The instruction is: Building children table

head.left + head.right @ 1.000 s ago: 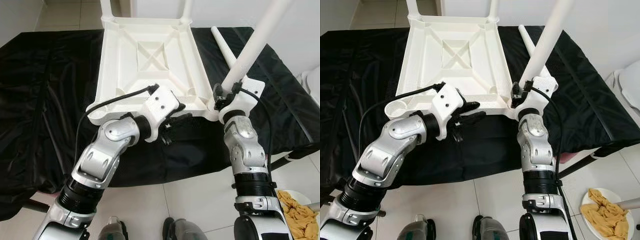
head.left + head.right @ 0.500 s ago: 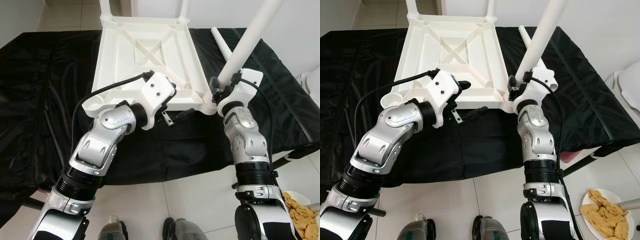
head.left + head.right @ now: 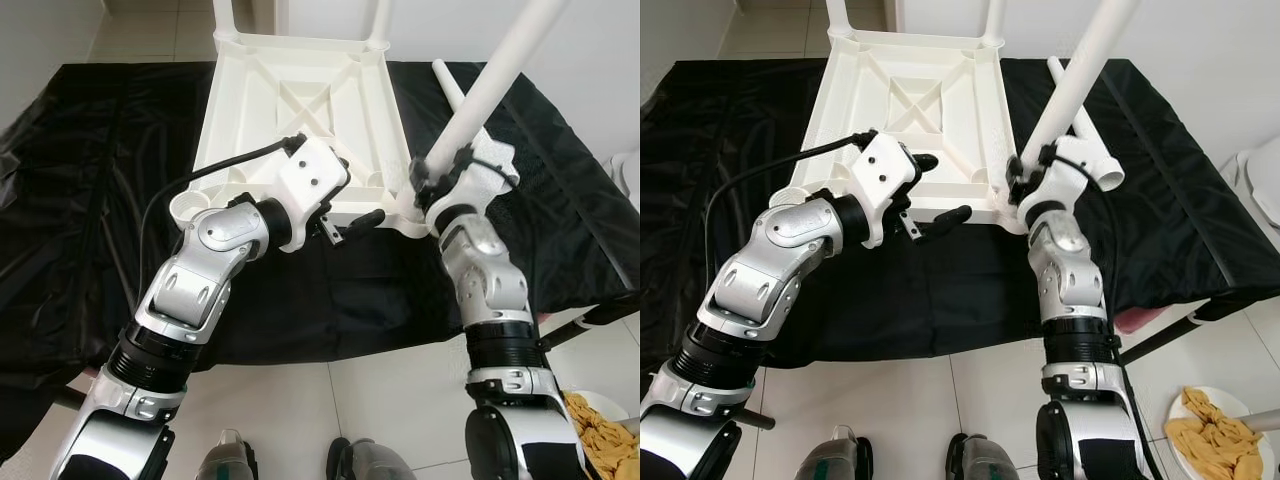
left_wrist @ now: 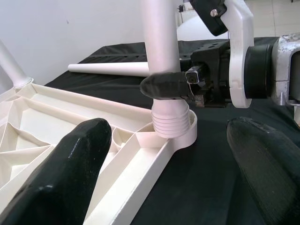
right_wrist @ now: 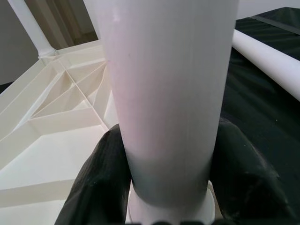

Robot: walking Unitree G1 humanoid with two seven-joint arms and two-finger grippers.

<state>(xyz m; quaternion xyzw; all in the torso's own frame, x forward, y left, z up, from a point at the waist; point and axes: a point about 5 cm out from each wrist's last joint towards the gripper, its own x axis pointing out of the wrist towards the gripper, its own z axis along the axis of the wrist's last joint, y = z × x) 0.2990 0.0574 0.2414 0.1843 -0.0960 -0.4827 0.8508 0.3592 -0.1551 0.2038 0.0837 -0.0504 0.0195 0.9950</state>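
A white plastic tabletop (image 3: 300,110) lies upside down on a black cloth. My right gripper (image 3: 1025,182) is shut on a white leg (image 3: 490,80) that slants up to the right. The leg's ribbed end sits in the near right corner socket (image 4: 171,126). In the right wrist view the black fingers (image 5: 101,183) clasp the leg (image 5: 164,93) on both sides. My left gripper (image 3: 938,190) is open at the tabletop's near edge, just left of that socket, its fingers (image 4: 61,173) wide apart with nothing between them.
A loose leg (image 3: 447,85) lies on the cloth behind the held one. Two legs (image 3: 378,20) stand in the far corners. The near left socket (image 3: 185,207) holds nothing. On the tiled floor at the right is a plate (image 3: 600,425) of yellow stuff.
My left gripper has stayed at the tabletop's near edge with its fingers apart. The held leg's base has stayed at the corner socket. The camera has shifted slightly.
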